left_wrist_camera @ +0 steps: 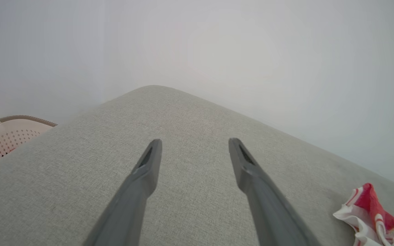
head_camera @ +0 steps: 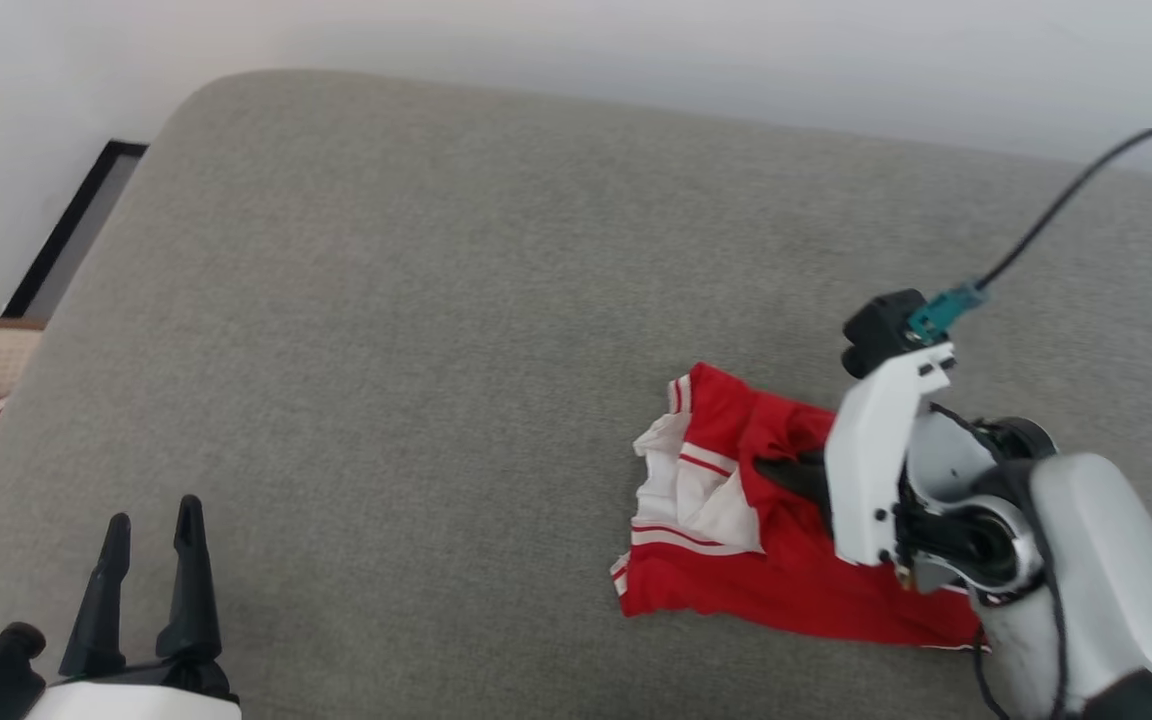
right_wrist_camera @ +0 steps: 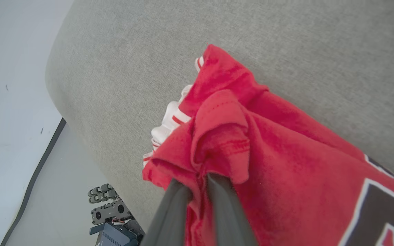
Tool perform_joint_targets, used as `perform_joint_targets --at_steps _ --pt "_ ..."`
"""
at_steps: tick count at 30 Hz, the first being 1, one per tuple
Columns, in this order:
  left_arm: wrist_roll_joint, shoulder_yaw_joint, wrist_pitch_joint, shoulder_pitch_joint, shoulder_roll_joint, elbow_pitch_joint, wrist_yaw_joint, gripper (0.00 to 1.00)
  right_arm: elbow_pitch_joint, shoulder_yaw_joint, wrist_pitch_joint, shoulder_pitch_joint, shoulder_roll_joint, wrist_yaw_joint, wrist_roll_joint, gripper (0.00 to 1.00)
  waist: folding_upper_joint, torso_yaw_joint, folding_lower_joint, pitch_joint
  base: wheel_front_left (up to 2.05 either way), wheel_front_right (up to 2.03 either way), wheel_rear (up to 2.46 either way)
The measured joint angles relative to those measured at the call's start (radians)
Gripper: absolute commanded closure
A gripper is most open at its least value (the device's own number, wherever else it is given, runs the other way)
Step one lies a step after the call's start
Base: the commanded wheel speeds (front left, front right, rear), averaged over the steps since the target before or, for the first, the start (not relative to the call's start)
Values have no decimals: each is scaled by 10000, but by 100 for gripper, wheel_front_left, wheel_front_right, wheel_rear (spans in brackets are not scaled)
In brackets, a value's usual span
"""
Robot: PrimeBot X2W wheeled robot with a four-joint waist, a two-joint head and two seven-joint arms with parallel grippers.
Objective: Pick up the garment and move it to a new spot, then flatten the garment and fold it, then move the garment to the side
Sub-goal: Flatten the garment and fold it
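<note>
Looks late in the task, with the folding mostly done. Pinches a bunched red fold of the garment (right_wrist_camera: 286,164) between the narrowly closed fingers of the right gripper (right_wrist_camera: 198,179), tips sunk into the cloth. Finds the garment mostly folded on the grey cushion (head_camera: 416,350), on the robot's right and toward the near edge. Shows a white sleeve and striped trim doubled over on its left side, and a corner of black, white-edged lettering in the right wrist view. Holds the left gripper (head_camera: 151,540) wide and empty at the near left, above bare cushion and well apart from the cloth. Takes in a pale perforated basket (left_wrist_camera: 2,140) beyond the cushion's left edge. Reads as a grasp made but a lift not yet plain, since most of the cloth rests on the cushion. Cannot tell whether this spot is the starting place or the new one. Leaves little to do, on this judgement: finishing the fold, then shifting aside.
</note>
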Motion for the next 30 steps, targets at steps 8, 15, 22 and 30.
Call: perform_joint_targets --at_steps 8,15,22,30 --pt "-52 6 0 -181 -48 127 0 0 1070 738 -991 -768 44 0 226 0 0 163 0 102 0 0 0" --pt "-52 219 0 -27 -15 188 0 0 587 497 -1684 -540 -355 0 803 0 0 -187 0 -202 0 0 0" --pt "-50 510 0 252 100 98 -2 0 -353 -621 -2742 354 -704 0 746 0 0 -796 0 -552 0 0 0" --pt "132 744 0 699 190 -86 -2 0 -1185 -1590 -4422 1696 -918 0 709 0 0 -1517 0 -1050 0 0 0"
